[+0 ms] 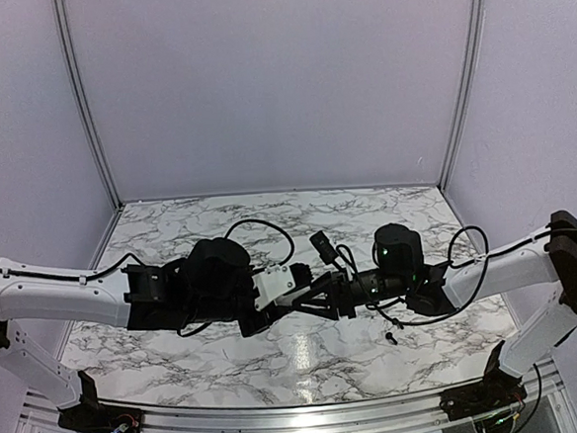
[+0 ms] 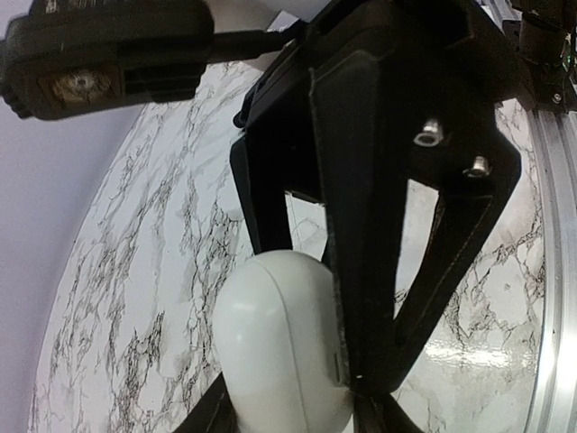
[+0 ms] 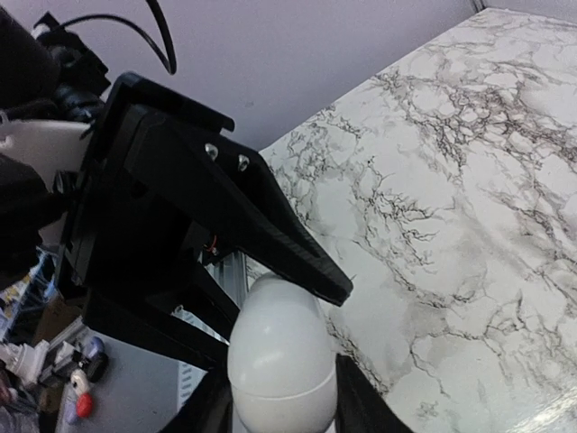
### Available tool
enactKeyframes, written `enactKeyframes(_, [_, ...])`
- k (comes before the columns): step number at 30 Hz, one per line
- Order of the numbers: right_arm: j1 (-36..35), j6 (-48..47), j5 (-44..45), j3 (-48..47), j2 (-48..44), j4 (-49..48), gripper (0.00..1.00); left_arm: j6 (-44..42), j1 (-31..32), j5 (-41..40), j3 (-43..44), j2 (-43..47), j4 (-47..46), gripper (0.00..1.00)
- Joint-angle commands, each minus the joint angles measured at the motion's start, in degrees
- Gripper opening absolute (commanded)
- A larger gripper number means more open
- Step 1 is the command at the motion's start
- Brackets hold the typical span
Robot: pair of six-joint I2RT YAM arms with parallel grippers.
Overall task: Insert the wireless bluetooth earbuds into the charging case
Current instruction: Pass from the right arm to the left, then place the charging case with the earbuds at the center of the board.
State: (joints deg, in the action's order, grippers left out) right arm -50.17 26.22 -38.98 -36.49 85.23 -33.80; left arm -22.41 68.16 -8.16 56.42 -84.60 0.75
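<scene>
A glossy white egg-shaped charging case is held in mid-air between both grippers, above the middle of the marble table. It looks closed, with a thin seam line round it. My left gripper is shut on its lower end. My right gripper is opening around the case from the opposite side. In the top view the two grippers meet nose to nose, left and right, and hide the case. One tiny black stemmed earbud lies on the table below the right gripper. The other earbuds are out of view.
A metal rail runs along the table's near edge. Plain walls close in the back and both sides. Loose black cables loop above the wrists. Clutter shows beyond the table edge in the right wrist view.
</scene>
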Motion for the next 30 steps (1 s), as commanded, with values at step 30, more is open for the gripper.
enactKeyframes(30, [33.24, -19.58, 28.89, -1.90, -7.71, 28.44, 0.64, 34.33, -35.22, 17.08, -11.58, -7.56, -4.05, 0.27])
